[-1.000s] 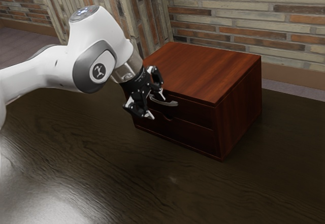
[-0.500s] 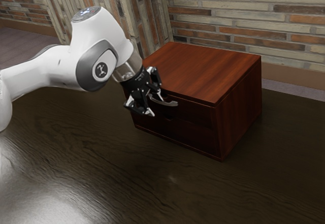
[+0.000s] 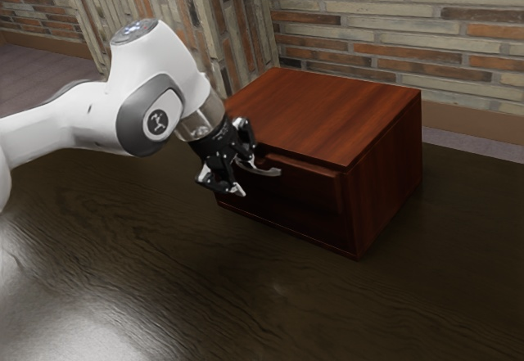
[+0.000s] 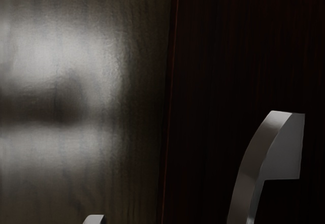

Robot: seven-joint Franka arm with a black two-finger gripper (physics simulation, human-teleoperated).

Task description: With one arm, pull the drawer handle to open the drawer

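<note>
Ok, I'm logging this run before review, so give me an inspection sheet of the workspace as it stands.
Surface: dark, glossy wooden table.
Job's things: reddish wooden cabinet on the table; its top drawer stands slightly out; metal drawer handle on its front.
Clutter: nothing seen.
Grippers: gripper open at the drawer handle, at the end toward the exterior view's left.
Cables: nothing seen.
Surroundings: brick wall behind the cabinet.
</note>
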